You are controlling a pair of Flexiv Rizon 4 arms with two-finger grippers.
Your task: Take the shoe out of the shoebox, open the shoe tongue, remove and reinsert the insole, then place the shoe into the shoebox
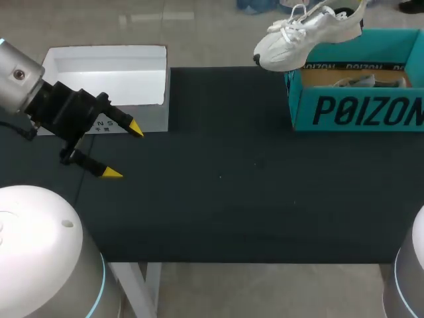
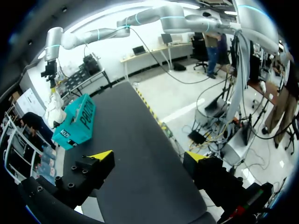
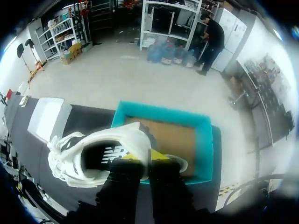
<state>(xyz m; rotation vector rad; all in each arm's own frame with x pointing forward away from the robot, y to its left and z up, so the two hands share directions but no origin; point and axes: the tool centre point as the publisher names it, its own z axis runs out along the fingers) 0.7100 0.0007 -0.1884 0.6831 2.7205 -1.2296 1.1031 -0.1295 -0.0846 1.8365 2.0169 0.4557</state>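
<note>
Large dark lettering on teal shoebox (image 1: 358, 109) front, small print on lid (image 1: 152, 120)

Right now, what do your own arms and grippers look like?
My left arm and right arm are silver tubes with thin cyan rings at the joints. The left gripper and right gripper are black, angular blocks; their fingers end in bright yellow wedge tips. A black cable runs by the left wrist.
</note>
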